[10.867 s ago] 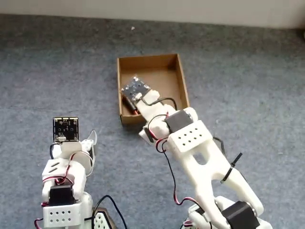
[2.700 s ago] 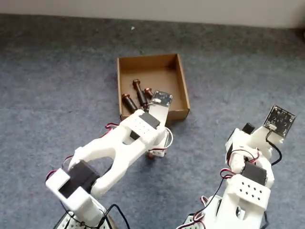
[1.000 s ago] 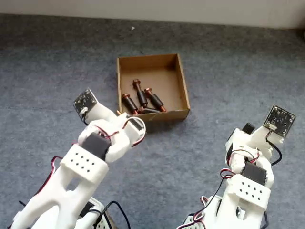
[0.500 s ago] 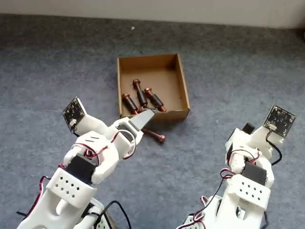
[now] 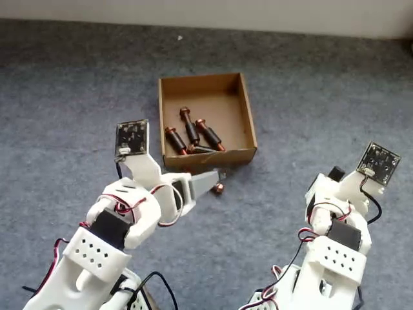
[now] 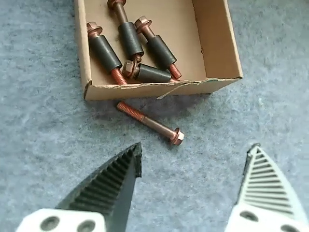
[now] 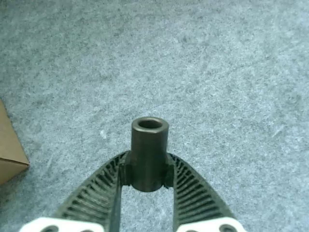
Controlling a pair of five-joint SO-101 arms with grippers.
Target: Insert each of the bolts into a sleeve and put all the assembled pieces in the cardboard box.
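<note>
Left wrist view: the left gripper [image 6: 195, 151] hangs with its jaws wide apart above a loose bolt [image 6: 149, 123]. The bolt lies on the carpet [image 6: 43, 130] just outside the near wall of the cardboard box [image 6: 159, 90], flanged head to the right. The spread appears to be set for a grasp across the shank. The bolt is slim copper-coloured metal, threaded at its left end. Four assembled pieces [image 6: 130, 41] lie in the box, each a copper bolt passed through a matte black cylinder. The box is plain brown board, open-topped, with a ragged near edge. The carpet is grey with a short, flecked pile.

Right wrist view: the right gripper [image 7: 147, 169] is clamped on a dark sleeve [image 7: 149, 142], its ribbed fingers [image 7: 101, 193] pinching the lower half. The sleeve stands upright with the smooth round bore facing up, presumably so the bolt can be fed in. In the high view this arm sits near right, well apart from the box.
</note>
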